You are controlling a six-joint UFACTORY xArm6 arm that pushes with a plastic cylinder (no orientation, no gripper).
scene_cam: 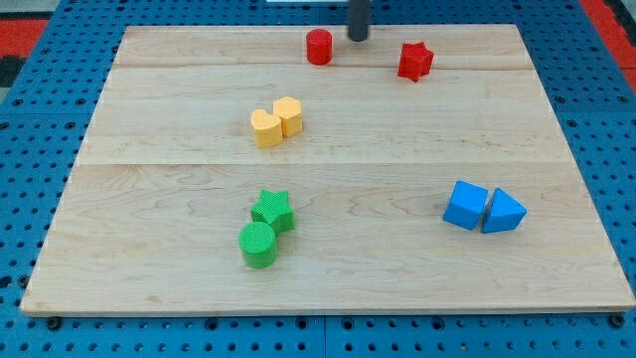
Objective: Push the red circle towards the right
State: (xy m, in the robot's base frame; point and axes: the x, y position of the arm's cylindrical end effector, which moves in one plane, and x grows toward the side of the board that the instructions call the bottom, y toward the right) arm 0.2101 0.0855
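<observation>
The red circle [319,47] is a short red cylinder near the view's top edge of the wooden board [179,259]. My tip [358,38] is at the view's top, just to the right of the red circle, with a small gap between them. A red star [415,61] lies further to the right of my tip.
Two yellow blocks [276,122] touch each other left of centre. A green star [272,210] and a green circle [258,245] sit together at lower centre. A blue cube [466,205] and a blue triangle [504,212] sit together at the lower right.
</observation>
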